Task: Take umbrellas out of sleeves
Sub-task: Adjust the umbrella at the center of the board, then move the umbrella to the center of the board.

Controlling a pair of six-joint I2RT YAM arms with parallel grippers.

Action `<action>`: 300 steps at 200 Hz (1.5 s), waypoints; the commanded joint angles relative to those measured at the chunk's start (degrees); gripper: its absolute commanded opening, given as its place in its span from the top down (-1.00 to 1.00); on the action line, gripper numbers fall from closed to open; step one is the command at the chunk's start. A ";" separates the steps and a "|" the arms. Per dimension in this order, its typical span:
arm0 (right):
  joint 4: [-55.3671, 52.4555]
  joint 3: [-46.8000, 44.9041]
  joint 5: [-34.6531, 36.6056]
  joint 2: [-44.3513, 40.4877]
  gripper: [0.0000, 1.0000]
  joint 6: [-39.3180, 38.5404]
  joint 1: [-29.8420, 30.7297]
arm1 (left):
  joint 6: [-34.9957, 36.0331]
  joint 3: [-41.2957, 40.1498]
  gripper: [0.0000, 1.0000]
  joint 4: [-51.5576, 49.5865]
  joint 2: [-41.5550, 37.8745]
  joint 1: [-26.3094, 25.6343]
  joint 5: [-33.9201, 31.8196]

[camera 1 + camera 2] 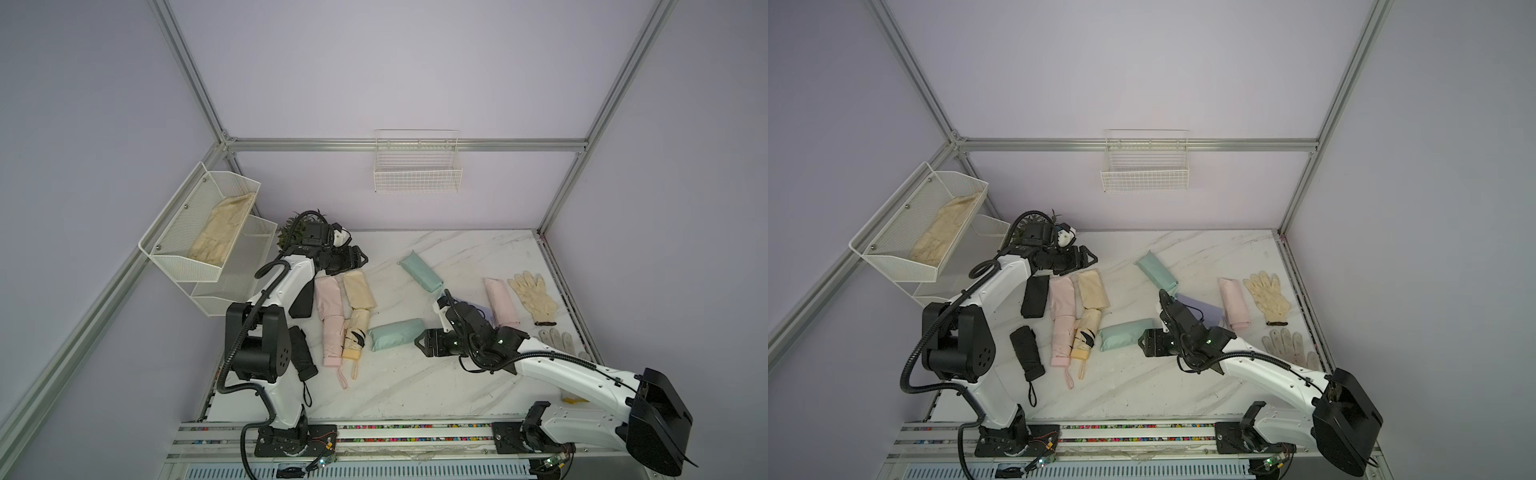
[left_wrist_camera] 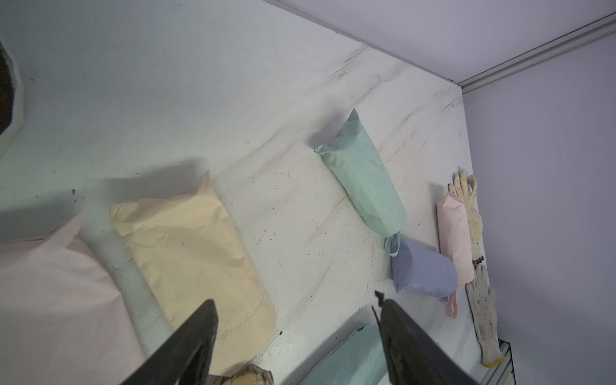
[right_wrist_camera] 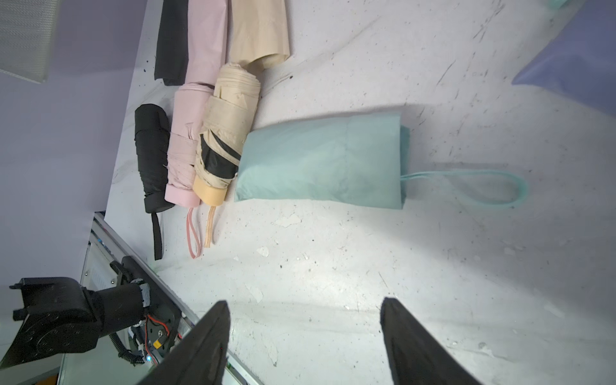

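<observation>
Lying unsheathed beyond the open, empty right hand [image 3: 305, 301], black umbrella [image 3: 151, 146], pink umbrella [image 3: 183, 150] and yellow umbrella [image 3: 226, 133] are counted done; mint sleeve [image 3: 320, 160] and three others are judged full; left hand [image 2: 295, 300] is held open.

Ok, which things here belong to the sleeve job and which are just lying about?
Job: bare black umbrella, pink umbrella, yellow umbrella; empty black sleeve, pink sleeve, yellow sleeve; full-looking near mint sleeve, far mint sleeve, lilac sleeve, right pink sleeve.
Lying about: far glove, near glove, beige cloth, mesh rack, wire basket.

place: lab test cell | cue: aluminium frame [image 1: 407, 144], plain walls [image 1: 415, 75] (lilac)
</observation>
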 commanded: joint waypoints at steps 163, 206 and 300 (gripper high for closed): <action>2.58 16.52 1.73 31.63 -0.42 -4.35 -2.93 | -0.82 0.68 -0.53 -0.24 -0.66 0.20 2.24; 7.59 3.97 -3.34 19.03 -0.42 3.37 3.98 | -0.92 0.94 -0.52 -0.22 -0.32 0.20 2.46; -1.68 11.29 12.32 21.65 -0.74 -2.08 14.16 | -0.38 0.50 -0.53 -0.51 -0.13 0.20 1.50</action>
